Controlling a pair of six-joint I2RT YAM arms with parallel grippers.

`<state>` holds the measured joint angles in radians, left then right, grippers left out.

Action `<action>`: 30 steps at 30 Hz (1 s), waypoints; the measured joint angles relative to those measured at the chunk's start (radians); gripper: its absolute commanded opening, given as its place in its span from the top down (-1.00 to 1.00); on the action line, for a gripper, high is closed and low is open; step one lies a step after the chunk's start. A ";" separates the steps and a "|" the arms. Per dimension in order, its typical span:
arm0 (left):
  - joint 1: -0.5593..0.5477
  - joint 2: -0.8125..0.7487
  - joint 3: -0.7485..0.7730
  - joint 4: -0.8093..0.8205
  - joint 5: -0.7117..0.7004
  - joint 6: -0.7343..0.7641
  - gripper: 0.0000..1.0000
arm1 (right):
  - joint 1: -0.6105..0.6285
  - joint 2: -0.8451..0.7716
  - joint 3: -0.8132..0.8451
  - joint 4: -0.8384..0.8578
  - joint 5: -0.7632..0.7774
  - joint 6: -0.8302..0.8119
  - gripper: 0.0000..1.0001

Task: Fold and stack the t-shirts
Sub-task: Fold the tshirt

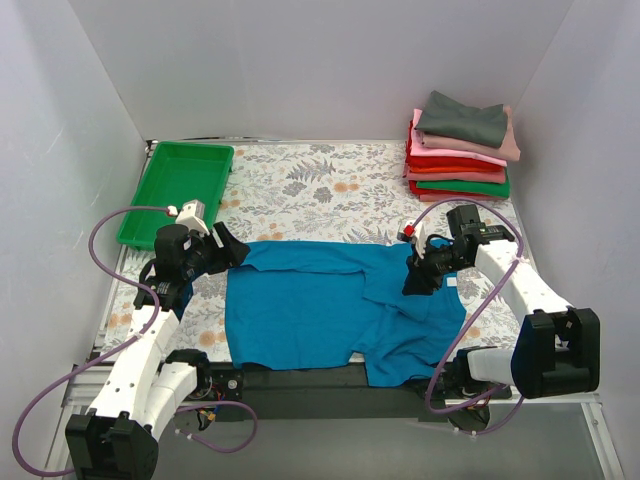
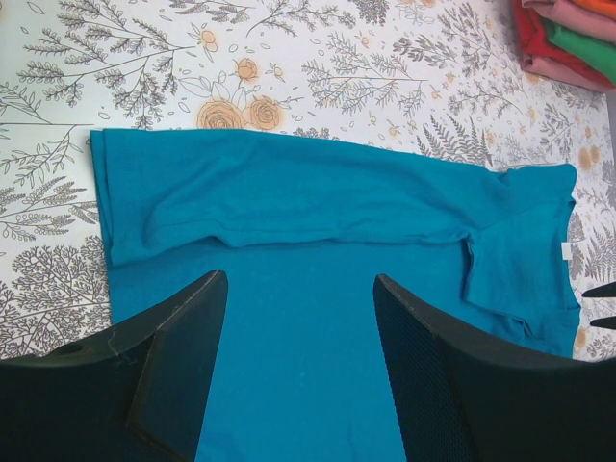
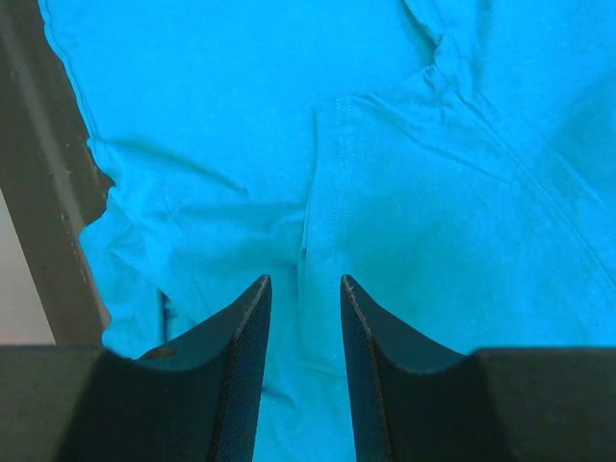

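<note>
The teal-blue t-shirt [image 1: 320, 305] lay at the table's [image 1: 300, 190] near edge, long axis 9 to 3 o'clock: left gripper [image 1: 232, 248] wide open, empty, at its 9 o'clock end; right gripper [image 1: 415, 283] half open, empty, over the 3 o'clock sleeve.

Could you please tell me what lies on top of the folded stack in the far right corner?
A dark grey folded t-shirt tops the stack, over pink, red and green layers. How many shirts lie underneath is hidden.
</note>
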<state>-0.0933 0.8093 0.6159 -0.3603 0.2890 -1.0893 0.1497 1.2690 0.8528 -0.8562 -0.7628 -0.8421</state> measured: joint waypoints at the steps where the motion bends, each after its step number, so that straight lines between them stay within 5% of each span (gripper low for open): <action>1: 0.000 0.000 0.000 0.000 0.000 0.000 -0.22 | 0.000 0.000 0.000 0.000 0.000 0.000 0.17; 17: 0.000 0.007 -0.002 0.009 0.019 0.000 -0.21 | -0.007 -0.011 0.000 0.017 0.000 0.001 0.17; 22: 0.000 0.100 -0.003 0.060 0.053 -0.013 0.05 | -0.017 -0.012 0.000 0.021 0.000 0.004 0.17; 30: -0.006 0.455 0.025 0.129 0.056 -0.034 0.41 | -0.027 -0.012 0.000 0.026 0.000 0.006 0.17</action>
<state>-0.0994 1.2644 0.6407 -0.2314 0.3450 -1.1233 0.1226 1.2568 0.8524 -0.8303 -0.7624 -0.8360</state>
